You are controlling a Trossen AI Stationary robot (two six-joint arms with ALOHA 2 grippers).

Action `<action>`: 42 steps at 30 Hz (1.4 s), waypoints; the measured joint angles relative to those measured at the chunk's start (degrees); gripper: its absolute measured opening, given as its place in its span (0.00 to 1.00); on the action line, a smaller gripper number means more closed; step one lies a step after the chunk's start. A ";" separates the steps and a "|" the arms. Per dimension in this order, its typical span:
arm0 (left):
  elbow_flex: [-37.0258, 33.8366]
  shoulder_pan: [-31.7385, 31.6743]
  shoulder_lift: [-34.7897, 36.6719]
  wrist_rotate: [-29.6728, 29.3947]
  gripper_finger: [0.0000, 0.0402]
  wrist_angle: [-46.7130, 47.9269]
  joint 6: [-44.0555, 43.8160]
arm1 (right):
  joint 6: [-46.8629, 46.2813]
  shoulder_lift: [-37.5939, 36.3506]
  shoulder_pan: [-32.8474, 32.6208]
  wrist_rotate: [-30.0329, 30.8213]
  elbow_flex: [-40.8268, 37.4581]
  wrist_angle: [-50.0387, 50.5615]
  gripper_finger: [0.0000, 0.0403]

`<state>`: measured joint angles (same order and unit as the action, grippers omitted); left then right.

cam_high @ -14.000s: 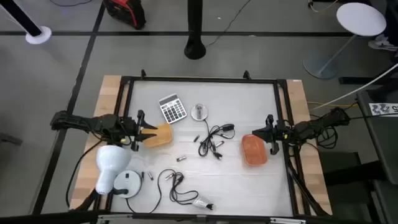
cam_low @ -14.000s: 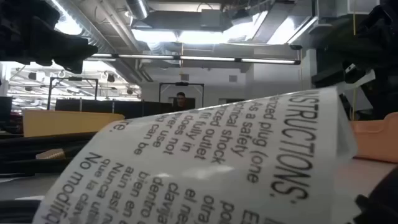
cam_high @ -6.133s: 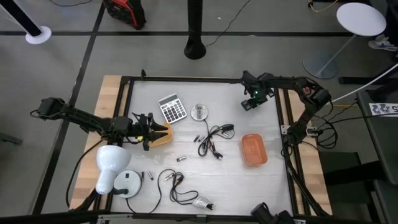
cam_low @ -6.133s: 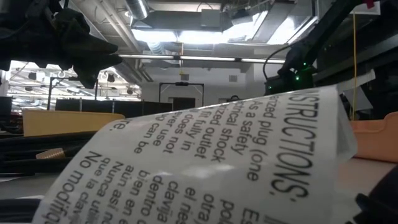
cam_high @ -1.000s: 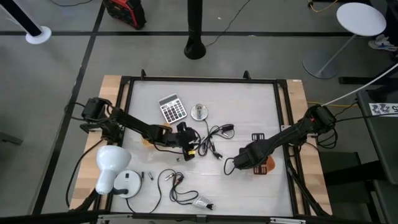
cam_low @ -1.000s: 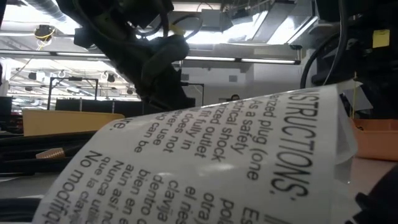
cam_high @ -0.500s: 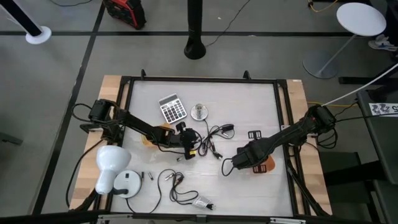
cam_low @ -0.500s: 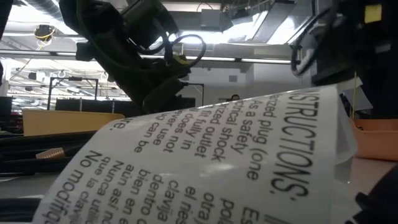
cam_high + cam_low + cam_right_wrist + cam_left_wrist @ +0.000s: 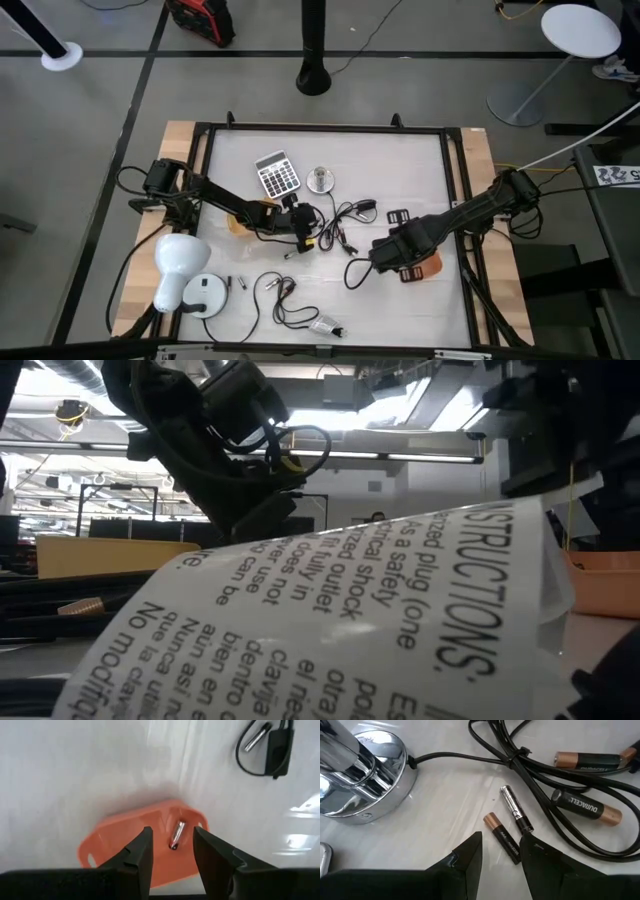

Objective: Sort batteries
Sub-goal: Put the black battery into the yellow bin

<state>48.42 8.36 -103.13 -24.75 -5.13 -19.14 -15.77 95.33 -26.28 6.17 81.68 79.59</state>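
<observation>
My left gripper, open and empty, straddles a small battery for pickup; my right gripper, open, hovers above the orange tray, one battery inside.

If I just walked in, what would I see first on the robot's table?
Probably the left gripper, open and hovering right over two little batteries that lie beside a tangled black cable and a shiny metal stand in the middle of the table. On the right side, the open right gripper hangs above an orange tray with one battery already inside.
</observation>
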 joint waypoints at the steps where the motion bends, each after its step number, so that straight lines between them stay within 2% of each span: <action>1: 0.00 0.00 -0.02 0.00 0.31 -0.02 -0.16 | 0.02 0.00 0.00 0.49 0.44 0.00 0.33; 6: 0.00 0.22 -0.12 0.02 0.31 0.10 -0.32 | 0.21 0.00 0.00 2.22 1.04 -0.04 0.33; 19: 0.02 -0.20 -2.47 0.07 0.30 -0.01 -1.42 | 0.73 0.00 0.00 2.26 1.06 -0.19 0.33; 22: 0.04 -0.22 -2.47 0.11 0.27 0.31 -1.15 | 0.81 0.00 0.00 2.26 1.06 -0.22 0.33; 31: 0.07 -0.23 -2.38 -0.03 0.04 1.62 -1.44 | 1.07 -0.01 0.00 2.26 1.08 -0.22 0.33; 42: 0.02 -0.28 -2.18 0.11 0.07 1.10 -1.86 | 1.07 -0.02 0.00 2.26 1.06 -0.22 0.33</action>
<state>48.45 8.08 -105.32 -24.64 -4.02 -21.00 -14.70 95.31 -26.28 8.43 82.74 79.37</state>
